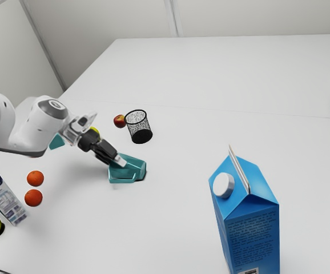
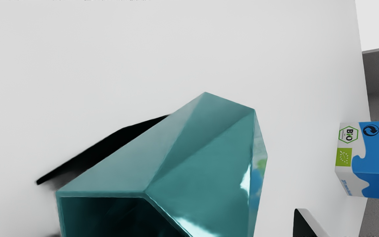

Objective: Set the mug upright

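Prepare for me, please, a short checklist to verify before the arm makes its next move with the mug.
1. Mug upright: not ok, it lies on its side on the table.
2. Gripper near the mug: ok, it is down at it.
3. Gripper open: ok, the visible finger stands off the mug's side.
4. Second finger placed on the mug's opposite side: cannot tell.
5. Mug gripped: not ok, the gripper is not shut on it.
6. Blue carton out of the way: ok, it stands well apart.
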Robot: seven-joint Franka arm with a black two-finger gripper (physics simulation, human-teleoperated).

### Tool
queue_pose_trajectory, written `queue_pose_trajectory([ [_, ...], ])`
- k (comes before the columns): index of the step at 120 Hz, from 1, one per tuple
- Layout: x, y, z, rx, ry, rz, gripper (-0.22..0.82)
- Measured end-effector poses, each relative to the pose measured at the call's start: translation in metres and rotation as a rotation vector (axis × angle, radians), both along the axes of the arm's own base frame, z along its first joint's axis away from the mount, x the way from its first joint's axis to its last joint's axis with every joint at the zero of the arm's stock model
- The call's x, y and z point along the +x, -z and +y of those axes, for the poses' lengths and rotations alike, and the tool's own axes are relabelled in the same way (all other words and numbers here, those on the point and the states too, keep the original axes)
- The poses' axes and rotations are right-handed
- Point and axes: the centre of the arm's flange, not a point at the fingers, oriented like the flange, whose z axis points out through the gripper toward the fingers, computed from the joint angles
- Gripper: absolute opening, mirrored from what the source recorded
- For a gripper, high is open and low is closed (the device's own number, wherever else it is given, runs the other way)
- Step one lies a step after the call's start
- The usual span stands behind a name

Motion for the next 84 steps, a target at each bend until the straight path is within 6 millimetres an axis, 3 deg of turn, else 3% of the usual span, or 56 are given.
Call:
queue_pose_trajectory([
  [22, 0.001, -0.006, -0.002, -0.001, 0.018, -0.025, -0.07],
  [53, 0.002, -0.019, -0.005, 0.012, 0.036, -0.060, -0.15],
  [73, 0.001, -0.051, -0.015, 0.065, 0.070, -0.108, -0.16],
  [84, -0.006, -0.081, -0.034, 0.163, 0.125, -0.149, -0.16],
])
